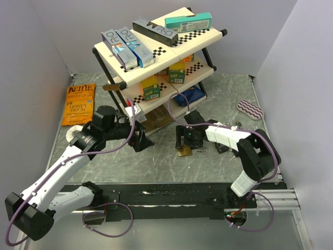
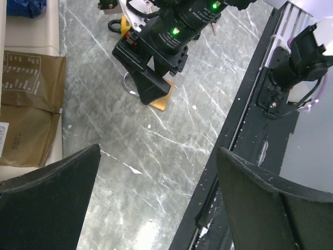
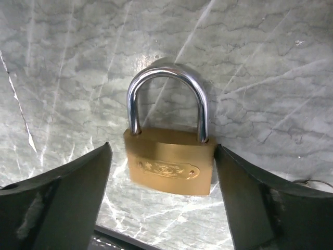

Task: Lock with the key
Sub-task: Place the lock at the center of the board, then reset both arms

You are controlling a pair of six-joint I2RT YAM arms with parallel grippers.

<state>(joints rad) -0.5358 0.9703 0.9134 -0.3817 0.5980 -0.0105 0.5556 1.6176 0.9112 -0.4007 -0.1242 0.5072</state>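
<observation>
Grey marbled tabletop (image 1: 156, 169) fills the lower half of the overhead view, with a loaded shelf rack (image 1: 161, 57) at the upper centre and a chips bag (image 1: 78, 104) at the left. The brass padlock (image 3: 169, 166) lies flat on the bare stone near the middle of the frame, just below the rack's feet.

By my reading the task is at an early stage. In the right wrist view the steel shackle (image 3: 166, 88) arches up, and both its legs appear to meet the brass body, though I cannot tell whether it is latched. No key shows in either gripper, and the keyhole end of the body is hidden. A small metallic speck just right of the padlock in the overhead view might be the key, but it is too small to tell. Finding the key, seating it and turning it all look left to do.

The right gripper (image 3: 162, 151) straddles the padlock with its fingers (image 3: 78, 192) spread. The finger at frame left stands apart from the brass, and the one at frame right sits just beside the body's edge. It grips nothing.

The left gripper (image 2: 158, 156) hangs over bare table with its fingers released wide. It holds nothing and sits well apart from the padlock, which appears in the upper part of its view.
</observation>
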